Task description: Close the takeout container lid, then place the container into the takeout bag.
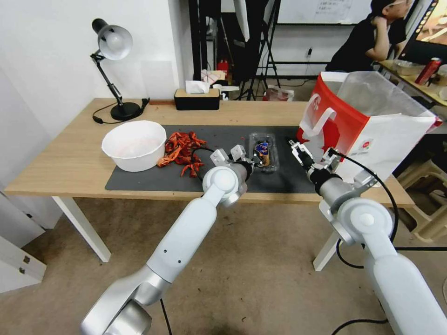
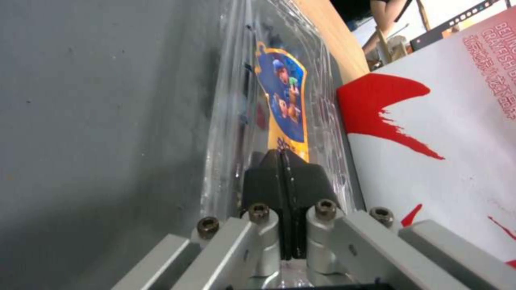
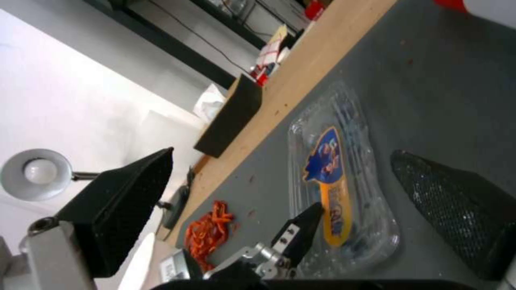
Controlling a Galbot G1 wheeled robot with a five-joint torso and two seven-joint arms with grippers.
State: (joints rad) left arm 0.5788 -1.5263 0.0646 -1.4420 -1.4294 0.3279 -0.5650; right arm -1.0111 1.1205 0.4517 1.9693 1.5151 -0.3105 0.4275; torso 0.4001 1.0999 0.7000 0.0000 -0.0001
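Head view: light wooden table (image 1: 70,163) against a white wall, dark grey rectangular mat (image 1: 223,139) laid across it. All places below are given from the mat. On its left end sits a white round bowl (image 1: 134,144); whether anything is in it cannot be told. Beside the bowl, a loose heap of red crayfish shells (image 1: 182,150). Behind the mat, a black desk lamp (image 1: 111,46) and a black tissue box (image 1: 196,98). Right of centre on the mat lies the small clear plastic clamshell takeout container (image 1: 264,154), long axis running from the near edge toward the far edge, lid down flat. At the mat's right end stands the large red-and-white paper takeout bag (image 1: 372,125), mouth open, translucent liner rising above the rim. The left gripper (image 1: 251,163) is at the container's near end; the right gripper (image 1: 307,156) hangs between container and bag.

Left wrist view: left gripper's black pads (image 2: 269,181) pressed together, resting on the clear lid (image 2: 279,88) just below its blue-and-orange label.

Right wrist view: right gripper's pads (image 3: 129,189) spread wide above the mat. Dark contents inside the container (image 3: 344,189) are indistinct.
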